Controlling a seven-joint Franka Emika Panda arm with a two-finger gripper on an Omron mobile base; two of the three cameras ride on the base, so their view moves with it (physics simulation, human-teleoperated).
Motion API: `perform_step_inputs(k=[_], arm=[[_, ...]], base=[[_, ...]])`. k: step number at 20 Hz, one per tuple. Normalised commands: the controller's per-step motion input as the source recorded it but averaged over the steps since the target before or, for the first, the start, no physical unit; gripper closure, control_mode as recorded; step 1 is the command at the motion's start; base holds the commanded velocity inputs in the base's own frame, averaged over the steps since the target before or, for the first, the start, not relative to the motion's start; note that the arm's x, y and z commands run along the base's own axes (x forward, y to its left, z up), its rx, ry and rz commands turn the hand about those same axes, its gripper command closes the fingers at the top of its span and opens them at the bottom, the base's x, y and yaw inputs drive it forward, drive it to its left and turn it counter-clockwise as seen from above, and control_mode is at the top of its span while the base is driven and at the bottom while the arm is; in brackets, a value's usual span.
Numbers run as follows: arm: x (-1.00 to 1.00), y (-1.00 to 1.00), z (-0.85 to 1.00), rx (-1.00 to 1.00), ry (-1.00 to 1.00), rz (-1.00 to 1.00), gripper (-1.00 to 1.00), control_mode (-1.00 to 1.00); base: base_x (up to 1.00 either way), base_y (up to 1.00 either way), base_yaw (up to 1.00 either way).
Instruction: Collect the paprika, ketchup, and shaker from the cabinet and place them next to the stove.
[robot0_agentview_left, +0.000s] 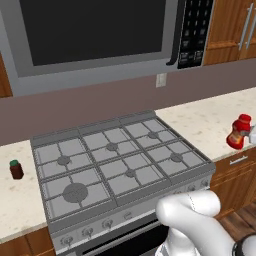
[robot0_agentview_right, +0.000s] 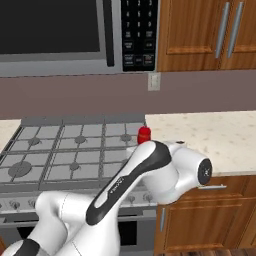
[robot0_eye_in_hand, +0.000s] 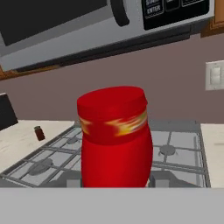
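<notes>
Well, here is how it looks from where I stand.

Ketchup: the ketchup bottle (robot0_agentview_left: 239, 132) is at the right of the stove (robot0_agentview_left: 120, 160), over the speckled counter (robot0_agentview_left: 210, 122). In the left base view it leans a little, and something pale sits against its right side at the frame edge. In the hand view it stands very close to the camera, cap up.

Gripper: I cannot tell whether the fingers are pinching the bottle or spread around it; the tips are hidden below it in the hand view. Its closeness to the hand camera suggests it is held, but that is a judgement.

Contact with counter: unclear whether the bottle's base is touching the counter or just above it.

Paprika: the paprika jar (robot0_agentview_left: 16, 170) already stands upright on the counter left of the stove, just beside the range's edge.

Shaker: not among the things I can make out here.

Risk, tipping: if the bottle is let go while tilted or short of the surface, it could fall over and roll toward the counter's front edge.

Risk, burner: it is close to the stove's right grate; a drift left could set it half on the grate, unsteady.

Risk, arm: the elbow (robot0_agentview_right: 170, 170) hangs low in front of the range knobs.
</notes>
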Motion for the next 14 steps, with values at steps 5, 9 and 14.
perform_step_inputs(k=[5, 9, 14], arm=[[0.5, -0.12, -0.04, -0.01, -0.01, 0.0, 1.0, -1.0], [0.5, -0.01, -0.2, 0.0, 0.0, 0.0, 1.0, -1.0], [0.44, -0.05, -0.19, 0.0, 0.0, 0.0, 1.0, -1.0]], base=[[0.0, 0.0, 0.0], [0.0, 0.0, 0.0], [0.0, 0.0, 0.0]])
